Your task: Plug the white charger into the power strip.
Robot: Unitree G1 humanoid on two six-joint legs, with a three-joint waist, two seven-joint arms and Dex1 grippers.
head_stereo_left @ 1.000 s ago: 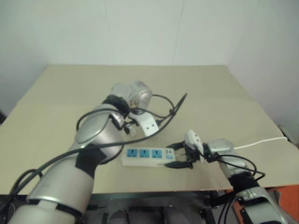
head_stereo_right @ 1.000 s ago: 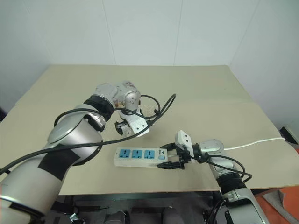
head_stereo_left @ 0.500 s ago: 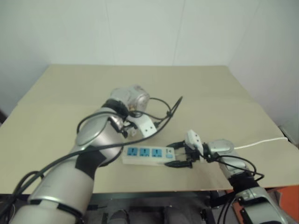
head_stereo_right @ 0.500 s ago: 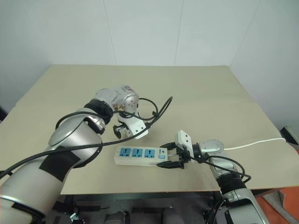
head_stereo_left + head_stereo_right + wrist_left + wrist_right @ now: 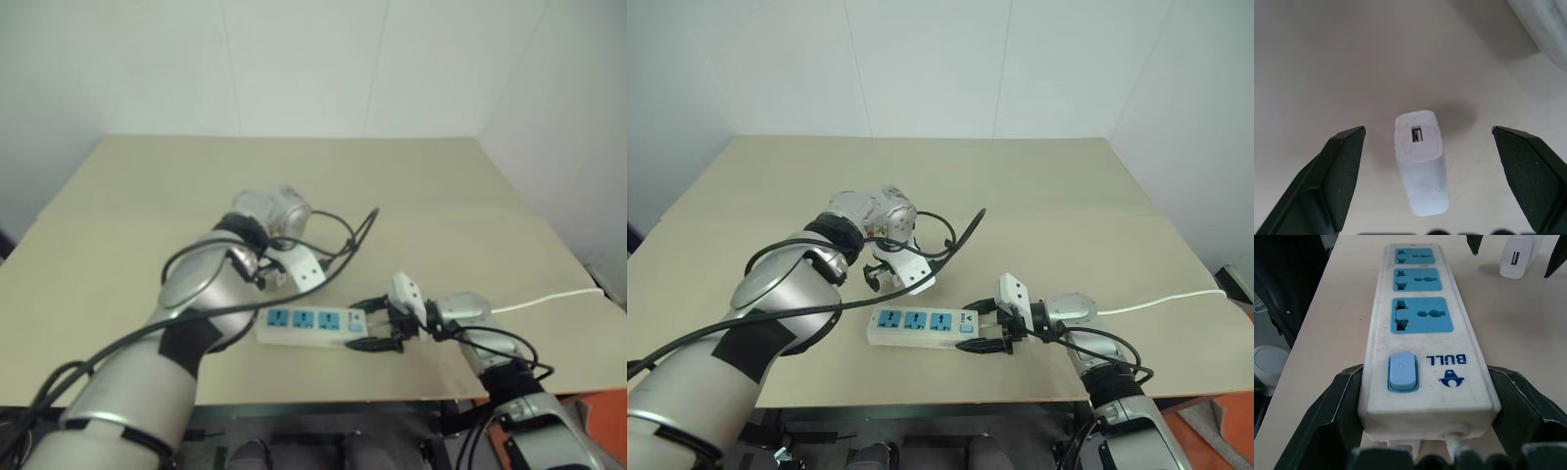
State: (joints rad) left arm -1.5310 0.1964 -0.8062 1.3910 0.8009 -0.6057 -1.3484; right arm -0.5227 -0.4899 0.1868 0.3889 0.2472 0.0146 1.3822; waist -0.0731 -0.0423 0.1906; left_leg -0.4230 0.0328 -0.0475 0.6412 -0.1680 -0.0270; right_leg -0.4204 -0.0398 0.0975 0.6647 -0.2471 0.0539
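- While the right end effector, low and right of centre in the head views, clamps its two black fingers on the switch end of the long white plastic power strip, the strip lies flat on the beige table.
- In the right wrist view the strip runs away from the camera, with a pale blue switch nearest and three blue sockets in a row beyond it; the fingers press both of its long sides.
- A thin white cord runs from the strip's held end toward the right edge of the frame.
- The left end effector points steeply down at the table just above and left of the strip in the head views, its black fingers spread wide and touching nothing.
- The small white boxy plastic charger lies on the table between those open fingers, clear of both, its slotted end face turned toward the left wrist camera.
- In the upper right of the right wrist view the charger sits to the right of the strip's far end, apart from it.
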